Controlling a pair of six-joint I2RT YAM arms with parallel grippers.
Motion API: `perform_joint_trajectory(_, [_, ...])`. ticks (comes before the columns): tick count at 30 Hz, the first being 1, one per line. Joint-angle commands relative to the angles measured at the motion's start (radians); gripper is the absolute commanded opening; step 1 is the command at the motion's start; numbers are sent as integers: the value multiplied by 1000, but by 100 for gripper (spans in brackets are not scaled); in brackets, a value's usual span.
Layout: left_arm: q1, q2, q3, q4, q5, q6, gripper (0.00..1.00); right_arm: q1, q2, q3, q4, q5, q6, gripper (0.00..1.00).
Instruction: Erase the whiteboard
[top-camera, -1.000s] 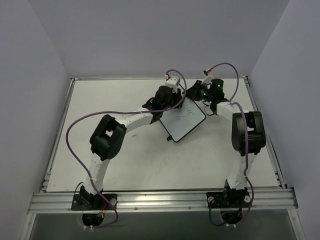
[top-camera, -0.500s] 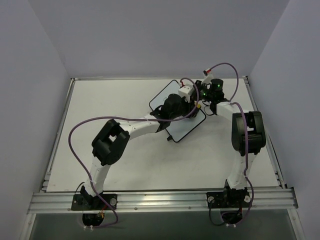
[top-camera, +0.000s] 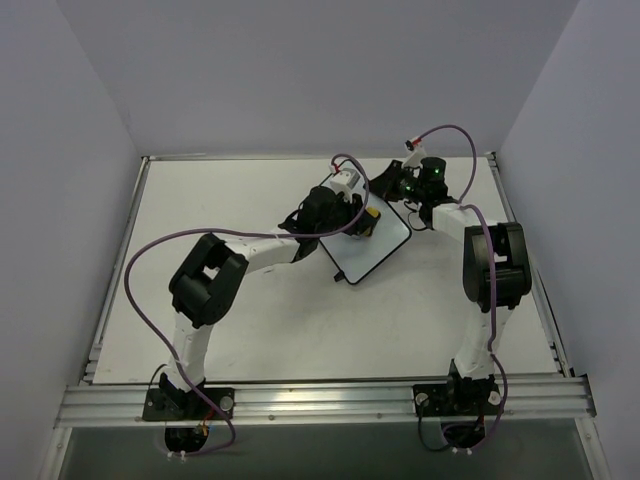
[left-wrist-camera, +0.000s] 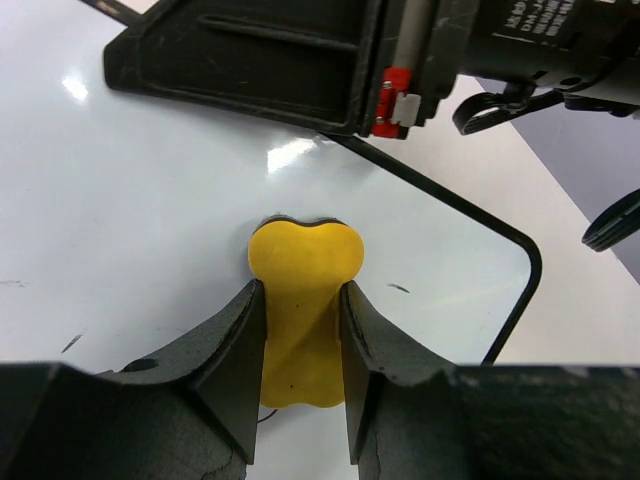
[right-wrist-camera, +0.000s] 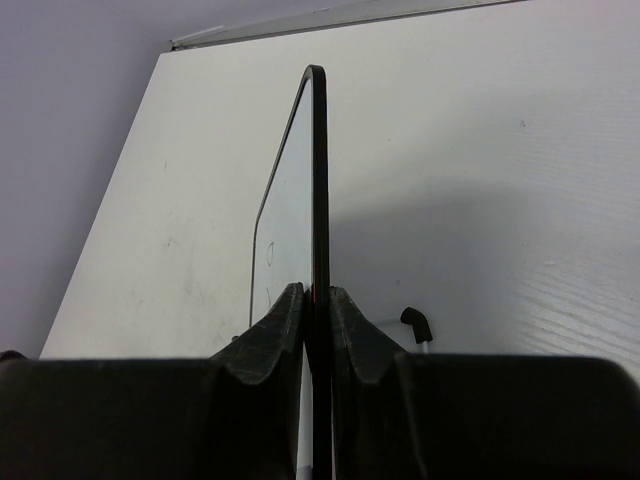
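Whiteboard (top-camera: 378, 250) lies on the table (top-camera: 250, 330), far centre. The scribbles from a second ago are mostly gone, with a few specks (left-wrist-camera: 398, 288) left. Left claw (left-wrist-camera: 300, 292) pinches the yellow eraser (top-camera: 371, 221), now swept back left. Right claw (right-wrist-camera: 316, 297) clamps the board's edge. Probably needs one more pass.

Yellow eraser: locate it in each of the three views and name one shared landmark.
Top external: yellow eraser on the whiteboard, just above and right of centre.
Left wrist: bottom centre, clamped in the left gripper.
Right wrist: not in it.
Shared landmark: the whiteboard's black frame, seen edge-on in the right wrist view.
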Motion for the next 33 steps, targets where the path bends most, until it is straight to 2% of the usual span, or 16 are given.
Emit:
perform_joint_trajectory(1, [12,62,-57,-192,-49,-1,2,42,-38,11,-55,-37,-54,0])
perform_joint_trajectory(4, [-8,65,-45,-208,-67,24,2,42,-38,9,-55,-35,-54,0])
perform_joint_trajectory(11, [-143,83,53,-317,-169,107,2,43,-45,9,-60,-32,-59,0])
perform_joint_trajectory(22, [-224,42,-36,-255,-173,146,2,51,-38,13,-61,-31,-62,0])
perform_joint_trajectory(28, [-238,39,-59,-235,-176,129,2,51,-40,14,-66,-29,-65,0])
perform_joint_trajectory(33, [-199,34,-91,-239,-175,100,2,52,-42,11,-68,-28,-66,0])
